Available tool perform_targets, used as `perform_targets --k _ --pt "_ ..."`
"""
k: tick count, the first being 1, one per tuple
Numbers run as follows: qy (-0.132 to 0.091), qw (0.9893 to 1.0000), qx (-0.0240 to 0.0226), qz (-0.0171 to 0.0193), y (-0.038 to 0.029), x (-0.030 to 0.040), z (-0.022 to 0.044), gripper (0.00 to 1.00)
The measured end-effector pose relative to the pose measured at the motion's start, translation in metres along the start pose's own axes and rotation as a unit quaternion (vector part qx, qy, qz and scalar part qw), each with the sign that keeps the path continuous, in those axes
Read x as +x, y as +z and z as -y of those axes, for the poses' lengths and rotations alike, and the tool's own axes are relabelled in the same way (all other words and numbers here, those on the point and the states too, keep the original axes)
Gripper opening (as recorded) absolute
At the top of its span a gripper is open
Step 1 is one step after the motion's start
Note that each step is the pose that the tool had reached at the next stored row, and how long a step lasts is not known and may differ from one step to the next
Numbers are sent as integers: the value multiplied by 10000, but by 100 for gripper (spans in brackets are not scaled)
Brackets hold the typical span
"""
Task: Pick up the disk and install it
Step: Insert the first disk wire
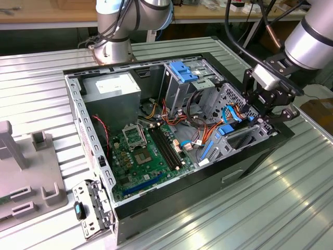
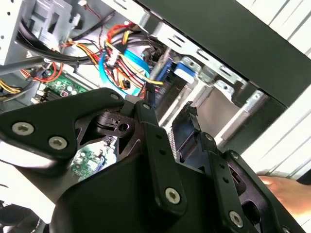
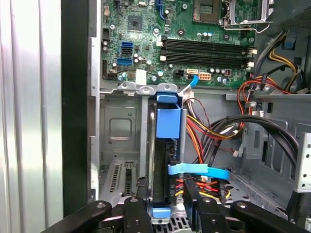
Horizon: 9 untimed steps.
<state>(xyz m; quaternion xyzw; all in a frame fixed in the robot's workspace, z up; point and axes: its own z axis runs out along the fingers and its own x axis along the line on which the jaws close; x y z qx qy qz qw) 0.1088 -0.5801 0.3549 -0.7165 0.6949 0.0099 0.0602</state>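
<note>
The disk [image 3: 167, 121] stands on edge in the lower drive bay of the open computer case [image 1: 171, 195], with its bright blue rail facing the first wrist view. In the exterior view the disk [image 1: 231, 138] lies low at the case's right end. My gripper [image 3: 165, 206] sits at the disk's near end, one black finger [image 3: 135, 208] on each side of it, part open. From the exterior view, the gripper [image 1: 268, 117] hangs over the case's right rim. The second wrist view shows the gripper [image 2: 172, 141] from behind, above the bay.
Orange, red and yellow cables [image 3: 214, 131] and a blue flat cable [image 3: 199, 171] run right beside the disk. The green motherboard [image 1: 143, 151], a blue-topped drive cage [image 1: 183, 73] and a grey power-supply box [image 1: 112, 88] fill the case. A grey fixture [image 1: 26, 172] sits at the exterior view's left.
</note>
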Motion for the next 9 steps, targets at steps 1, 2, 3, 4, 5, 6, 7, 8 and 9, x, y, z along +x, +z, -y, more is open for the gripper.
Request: perform_targets --k 1,2,3,4,5,6,7,8,9 --pt "0 10000 0 0 4 -40 1 42" --pt "0 10000 0 0 8 -67 0 42" --pt "1 10000 0 0 12 -77 -10 42" --pt "0 10000 0 0 13 -81 -24 42" --pt "0 10000 0 0 14 -81 -25 42" --pt "0 10000 0 0 15 -81 -26 42" --pt "0 10000 0 0 16 -81 -26 42" --pt "0 10000 0 0 16 -81 -26 42" --pt "0 10000 0 0 16 -81 -26 42"
